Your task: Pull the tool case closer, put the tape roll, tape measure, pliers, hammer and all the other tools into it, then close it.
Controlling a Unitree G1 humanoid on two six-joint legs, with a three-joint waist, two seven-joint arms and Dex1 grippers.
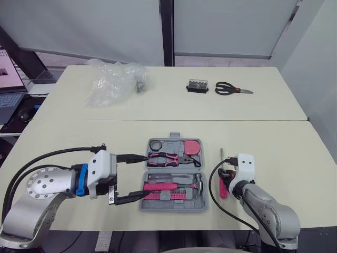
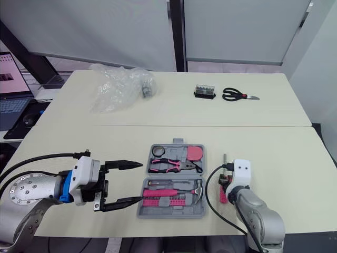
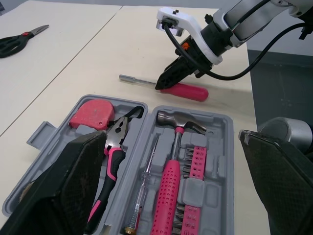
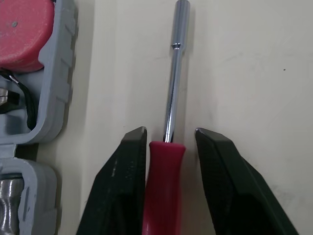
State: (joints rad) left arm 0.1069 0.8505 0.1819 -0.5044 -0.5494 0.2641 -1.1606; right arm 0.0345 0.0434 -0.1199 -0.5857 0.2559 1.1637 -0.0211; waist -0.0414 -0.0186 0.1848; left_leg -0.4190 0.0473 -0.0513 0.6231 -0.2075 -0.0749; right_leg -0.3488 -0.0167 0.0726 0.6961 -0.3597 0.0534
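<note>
**Right fingers straddling the screwdriver, just right of the case**

The red-handled screwdriver (image 4: 165, 196) is lying flat on the counter (image 1: 274, 147), just beside the right edge of the open tool case (image 1: 174, 208) but not touching it. Its long axis is running near to far – handle toward the robot, steel shaft pointing away, roughly parallel to the case's side.

The right gripper (image 4: 170, 133) is sitting over the far end of the handle, where it meets the shaft. Its fingers (image 4: 124, 171) are standing one on each side, narrowly apart; one looks to be grazing the handle, while a gap is showing at the other, so nothing is clamped yet.

The left gripper (image 1: 138, 175) is waiting at the case's left edge with its fingers spread wide, holding nothing. The right arm is plainly the nearer one – once it is gripping, the carry would be going left into the case.
</note>
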